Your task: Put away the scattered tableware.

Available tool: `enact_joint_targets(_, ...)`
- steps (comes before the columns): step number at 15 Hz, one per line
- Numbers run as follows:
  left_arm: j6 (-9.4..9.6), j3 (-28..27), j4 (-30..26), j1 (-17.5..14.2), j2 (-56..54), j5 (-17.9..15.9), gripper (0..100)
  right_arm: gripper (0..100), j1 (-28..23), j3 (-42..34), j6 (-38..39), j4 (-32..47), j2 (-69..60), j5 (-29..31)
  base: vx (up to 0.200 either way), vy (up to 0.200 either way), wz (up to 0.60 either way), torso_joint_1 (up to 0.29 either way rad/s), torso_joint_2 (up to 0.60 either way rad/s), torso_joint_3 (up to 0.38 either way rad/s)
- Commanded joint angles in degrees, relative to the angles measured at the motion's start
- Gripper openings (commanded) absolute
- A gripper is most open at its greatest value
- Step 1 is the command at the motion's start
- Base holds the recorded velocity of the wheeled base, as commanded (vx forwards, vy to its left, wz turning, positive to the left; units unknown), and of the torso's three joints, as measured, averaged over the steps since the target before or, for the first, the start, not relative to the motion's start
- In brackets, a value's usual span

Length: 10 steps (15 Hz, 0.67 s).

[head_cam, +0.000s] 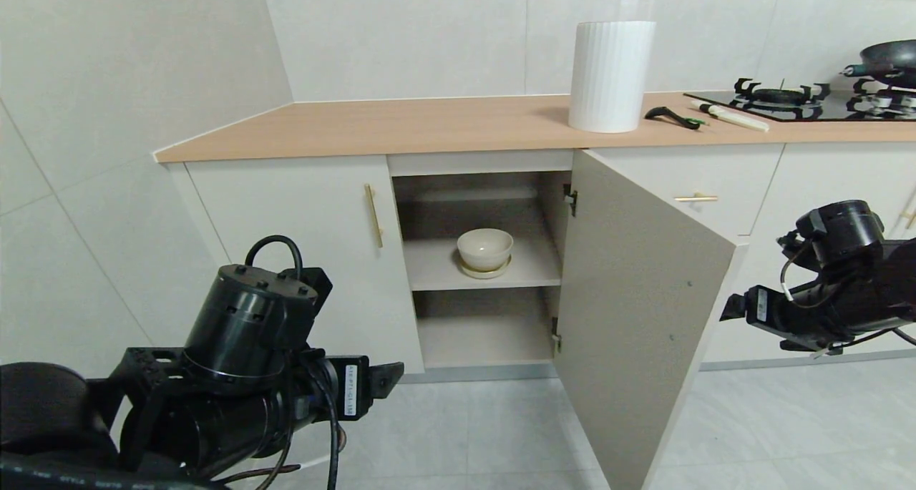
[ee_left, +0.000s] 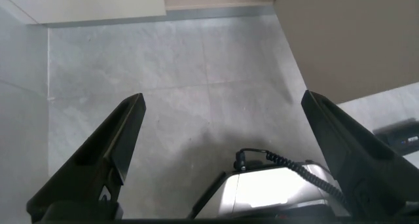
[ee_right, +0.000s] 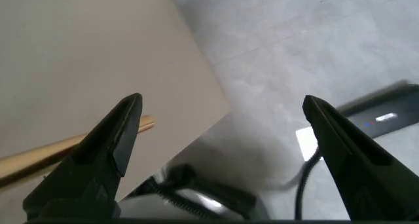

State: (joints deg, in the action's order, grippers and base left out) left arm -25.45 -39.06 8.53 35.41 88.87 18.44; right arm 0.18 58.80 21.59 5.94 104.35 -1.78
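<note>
A cream bowl [head_cam: 484,247] sits on a small cream plate [head_cam: 485,270] on the middle shelf of the open cabinet [head_cam: 436,265]. The cabinet door [head_cam: 644,297] stands swung out to the right. My left gripper [head_cam: 386,379] is low at the front left, well short of the cabinet. It is open over the floor tiles in the left wrist view, with nothing between its fingers [ee_left: 121,142]. My right gripper [head_cam: 733,307] is just right of the door's edge. It is open and empty [ee_right: 222,109], with the door's gold handle [ee_right: 72,149] close by.
On the wooden counter [head_cam: 401,125] stand a white ribbed canister [head_cam: 610,75], a peeler [head_cam: 673,116] and a knife [head_cam: 730,116]. A gas hob [head_cam: 787,96] with a pan [head_cam: 887,57] is at the far right. A wall closes the left side.
</note>
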Motion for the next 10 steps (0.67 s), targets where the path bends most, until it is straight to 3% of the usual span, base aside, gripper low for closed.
enact_joint_targets(1,0.05,-0.1,-0.1,0.0,-0.5,0.0,100,100,2.2,0.3,-0.1,0.0,0.2,-1.1,0.000,0.000,0.00,0.000,0.00,0.000)
enact_joint_targets(5,1.11,-0.9,-1.2,-2.6,-2.4,0.0,100,100,8.6,1.1,-0.1,-0.1,-0.6,-1.6,0.000,0.000,0.00,0.000,0.00,0.000)
enact_joint_targets(7,1.72,-1.2,-1.9,-3.4,-3.4,0.1,100,100,14.8,4.6,-0.5,-0.4,1.1,-4.4,0.000,0.000,0.00,0.000,0.00,0.000)
enact_joint_targets(10,1.72,-1.6,-2.3,-3.3,-4.1,0.1,100,100,24.6,7.9,-0.8,-0.5,6.1,-3.3,0.000,0.000,0.00,0.000,0.00,0.000)
